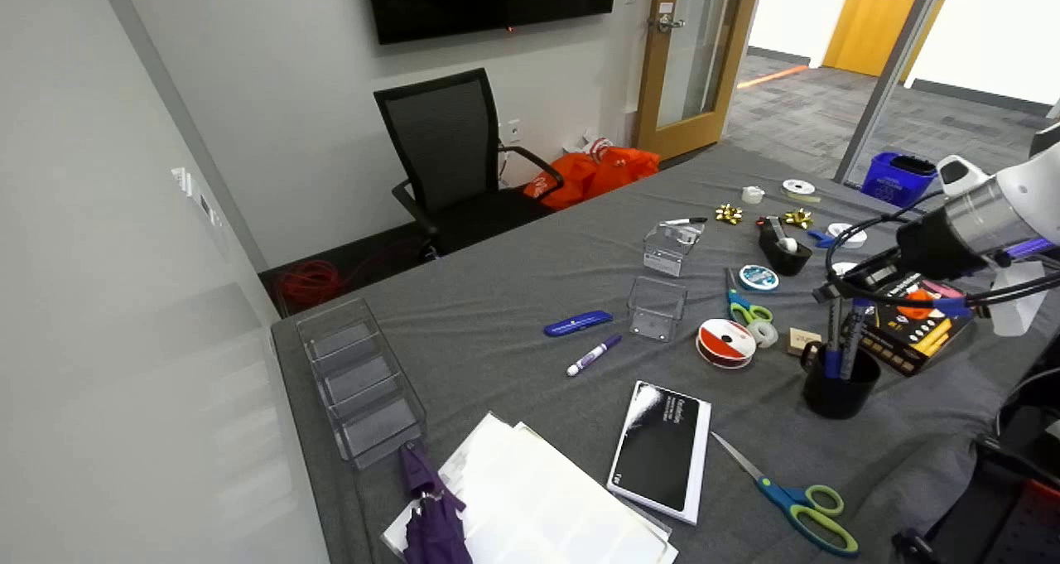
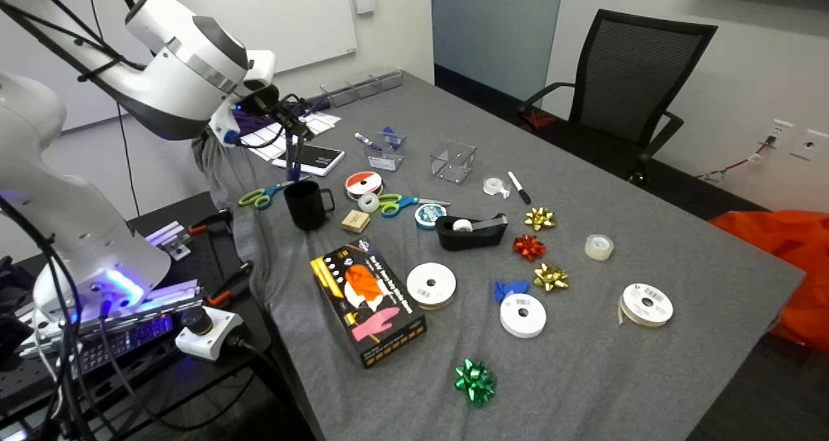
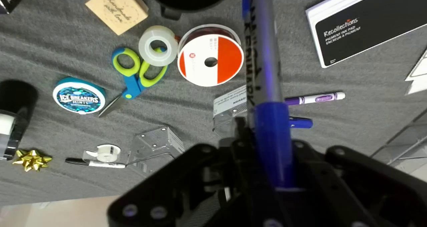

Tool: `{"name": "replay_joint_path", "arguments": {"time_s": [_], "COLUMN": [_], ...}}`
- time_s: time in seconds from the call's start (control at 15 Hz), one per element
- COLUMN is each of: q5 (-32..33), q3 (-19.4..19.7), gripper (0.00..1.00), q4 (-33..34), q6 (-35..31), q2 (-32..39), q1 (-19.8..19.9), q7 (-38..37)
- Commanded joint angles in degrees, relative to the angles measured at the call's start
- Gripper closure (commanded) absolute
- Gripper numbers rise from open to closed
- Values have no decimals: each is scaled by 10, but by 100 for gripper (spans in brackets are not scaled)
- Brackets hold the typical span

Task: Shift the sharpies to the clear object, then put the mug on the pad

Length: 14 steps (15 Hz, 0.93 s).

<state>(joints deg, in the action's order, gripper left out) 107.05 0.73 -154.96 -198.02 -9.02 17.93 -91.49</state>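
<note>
The jaws over there pinch the sharpies (image 3: 267, 80), hung nearly upright, while the nearer clear holder (image 2: 385, 158) sits farther out across the counter (image 2: 583, 376), past the red-and-white spool (image 2: 364, 189)

The pad (image 3: 373, 25) says "Recollections", the tin (image 3: 79, 96) "Ice Breakers", the block (image 3: 116, 9) "handmade with love".
</note>
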Motion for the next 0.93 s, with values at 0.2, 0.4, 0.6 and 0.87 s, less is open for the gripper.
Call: {"name": "replay_joint_path", "arguments": {"time_s": [0.2, 0.4, 0.6, 0.87], "q5": [11, -15, -34, -94], "q3": [64, 70, 52, 40], "gripper": [96, 96, 96, 96], "q4": [10, 46, 100, 175], "q6": [1, 1, 16, 87], "q2": [-3, 0, 12, 56], "q1": [-95, -113, -98, -110], "q7": [-112, -174, -228, -260]}}
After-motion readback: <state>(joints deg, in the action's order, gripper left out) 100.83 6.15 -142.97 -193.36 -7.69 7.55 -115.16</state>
